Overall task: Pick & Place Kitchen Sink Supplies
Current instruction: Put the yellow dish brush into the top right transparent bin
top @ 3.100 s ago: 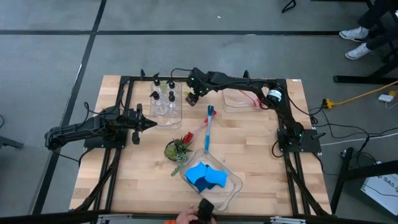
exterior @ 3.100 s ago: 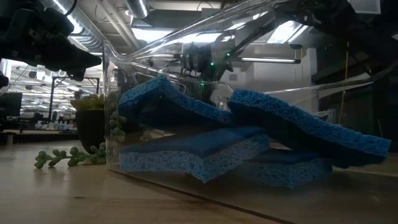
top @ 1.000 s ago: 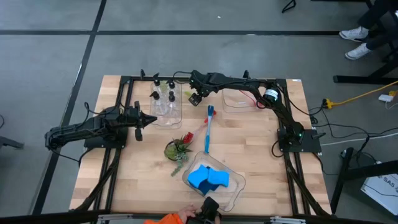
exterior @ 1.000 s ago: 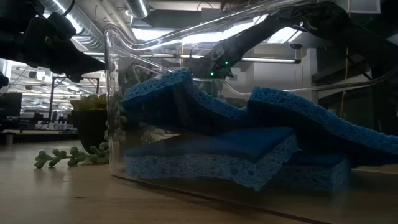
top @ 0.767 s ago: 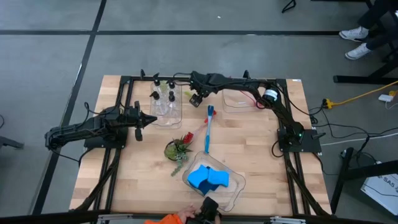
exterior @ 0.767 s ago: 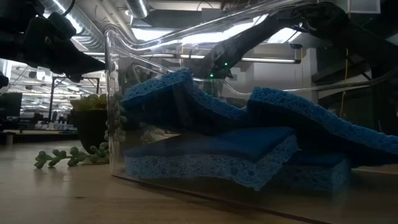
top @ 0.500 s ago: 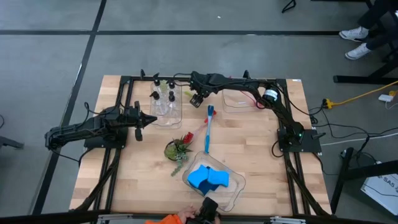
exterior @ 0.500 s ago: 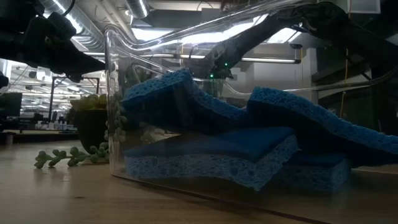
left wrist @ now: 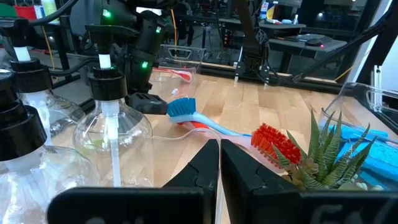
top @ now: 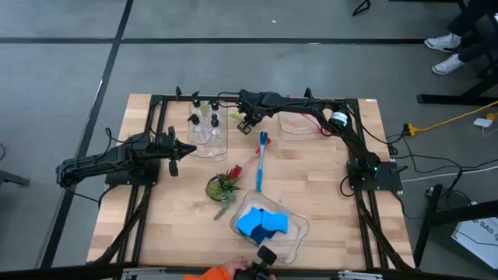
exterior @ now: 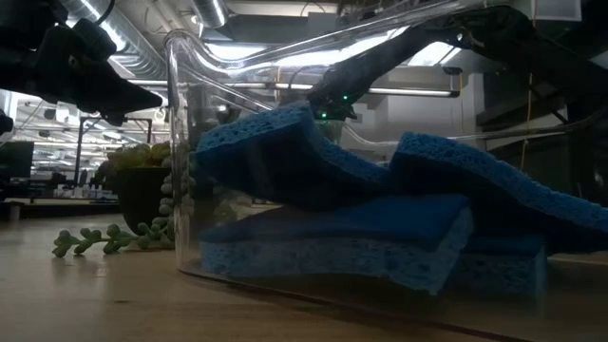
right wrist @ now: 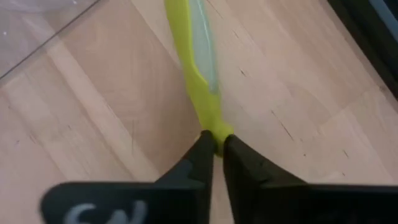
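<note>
On the left side of the table, the left gripper (top: 180, 149) hangs with its fingers pressed together and nothing between them, just left of a bin (top: 208, 144) that holds the pump bottles (top: 204, 124). Near the middle, a blue brush (top: 261, 159) lies on the wood with its head toward the far side, and a red brush (left wrist: 277, 142) crosses under it, next to the plant (top: 222, 186). At the near edge a second bin (top: 294, 230) holds the blue sponges (top: 262, 223), piled on each other. At the far middle, the right gripper (top: 243, 124) is low over the wood between the bottle bin and a third bin (top: 298, 132). Its fingers (right wrist: 198, 155) are clenched on the end of a yellow-green brush (right wrist: 197, 68), which lies on the table.
</note>
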Motion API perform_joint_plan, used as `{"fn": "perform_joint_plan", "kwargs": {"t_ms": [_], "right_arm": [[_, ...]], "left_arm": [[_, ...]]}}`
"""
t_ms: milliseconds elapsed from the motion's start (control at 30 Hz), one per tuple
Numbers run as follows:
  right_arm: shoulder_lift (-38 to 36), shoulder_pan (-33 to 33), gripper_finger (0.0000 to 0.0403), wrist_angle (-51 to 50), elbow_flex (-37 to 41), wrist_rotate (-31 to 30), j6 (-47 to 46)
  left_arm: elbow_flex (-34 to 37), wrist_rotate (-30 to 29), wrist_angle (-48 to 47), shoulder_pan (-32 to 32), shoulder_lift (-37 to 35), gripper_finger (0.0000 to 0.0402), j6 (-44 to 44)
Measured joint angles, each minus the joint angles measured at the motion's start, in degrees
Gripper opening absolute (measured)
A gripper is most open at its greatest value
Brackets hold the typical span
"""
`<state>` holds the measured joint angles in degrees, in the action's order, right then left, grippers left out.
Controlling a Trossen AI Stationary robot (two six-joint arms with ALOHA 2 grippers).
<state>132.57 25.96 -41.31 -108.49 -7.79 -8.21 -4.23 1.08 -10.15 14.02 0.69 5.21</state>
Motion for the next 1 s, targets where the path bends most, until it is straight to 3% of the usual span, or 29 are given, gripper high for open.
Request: {"fn": "perform_joint_plan", "kwargs": {"t_ms": [100, 633, 1000], "right_arm": [[0.0, 0.2, 0.0008, -0.8, 0.0, 0.9, 1.0], [-2.1, 1.2, 0.0005, -12.0, 0.1, 6.3, -1.7], [-8.0, 2.4, 0.0004, -11.3, 0.2, 6.4, -2.3]], "left_arm": [[0.0, 0.0, 0.0, 0.0, 0.0, 0.0011, 0.0], [0.0, -0.3, 0.0, 0.0, 0.0, 0.0011, 0.0], [0.0, -5.8, 0.0, 0.0, 0.0, 0.0011, 0.0]]}}
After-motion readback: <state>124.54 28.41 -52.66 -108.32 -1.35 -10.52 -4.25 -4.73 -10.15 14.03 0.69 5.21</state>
